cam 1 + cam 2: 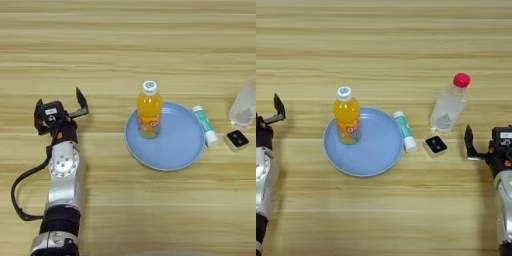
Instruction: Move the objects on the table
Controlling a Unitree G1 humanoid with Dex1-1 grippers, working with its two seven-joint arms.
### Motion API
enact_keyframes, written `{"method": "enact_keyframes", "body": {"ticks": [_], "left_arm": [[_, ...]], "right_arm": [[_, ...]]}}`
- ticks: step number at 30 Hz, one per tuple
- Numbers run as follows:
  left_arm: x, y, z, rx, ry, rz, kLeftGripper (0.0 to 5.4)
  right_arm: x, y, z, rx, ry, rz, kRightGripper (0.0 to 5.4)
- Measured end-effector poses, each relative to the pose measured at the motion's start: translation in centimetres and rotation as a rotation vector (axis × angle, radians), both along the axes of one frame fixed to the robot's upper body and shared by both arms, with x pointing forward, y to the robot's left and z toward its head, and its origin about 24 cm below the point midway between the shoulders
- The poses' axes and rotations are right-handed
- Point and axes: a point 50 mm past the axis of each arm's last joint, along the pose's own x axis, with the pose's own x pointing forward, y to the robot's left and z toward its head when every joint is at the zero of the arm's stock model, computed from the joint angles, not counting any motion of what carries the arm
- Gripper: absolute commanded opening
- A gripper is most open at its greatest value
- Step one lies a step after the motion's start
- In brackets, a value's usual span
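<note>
Nearest to us, our two arms come up from the bottom edge of the tabletop (150,30), one on each side. The left gripper (60,107) sits well left of everything, its jaws spread wide and holding nothing. The right gripper (483,145) rests at the far right, just right of the small things; its jaws also stand open and empty.

Between the arms lies a blue plate (373,160). The orange-drink bottle (346,116) stands upright on the plate's left part, white cap on top. Its label carries print, but we cannot read it.

Just beside the plate's right rim lies the green-and-white tube (404,131), flat on the wood, its white end pointing toward us; whether it touches the rim we cannot tell. Any writing on it is too small to make out. Right of the tube, near but apart, sits the white block (435,145) with its black face up.

Just beyond the block a clear plastic bottle (448,106) with a red cap lies angled away from us, nearly empty. Nothing stands between the right gripper and the block.
</note>
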Motion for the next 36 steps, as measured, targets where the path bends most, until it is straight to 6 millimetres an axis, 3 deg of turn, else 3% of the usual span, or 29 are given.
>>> {"method": "enact_keyframes", "body": {"ticks": [10,16,36], "left_arm": [[0.2,1.1,0.2,-0.012,-0.010,-0.031,5.39],[0.5,0.3,-0.1,0.002,0.005,-0.089,5.39],[0.6,0.3,-0.4,0.000,0.021,-0.089,5.39]], "right_arm": [[-1.4,1.8,0.8,0.084,0.006,0.145,5.40],[-1.4,2.9,1.2,0.168,-0.016,0.234,5.40],[-2.7,6.0,0.7,0.137,0.070,0.474,5.40]]}}
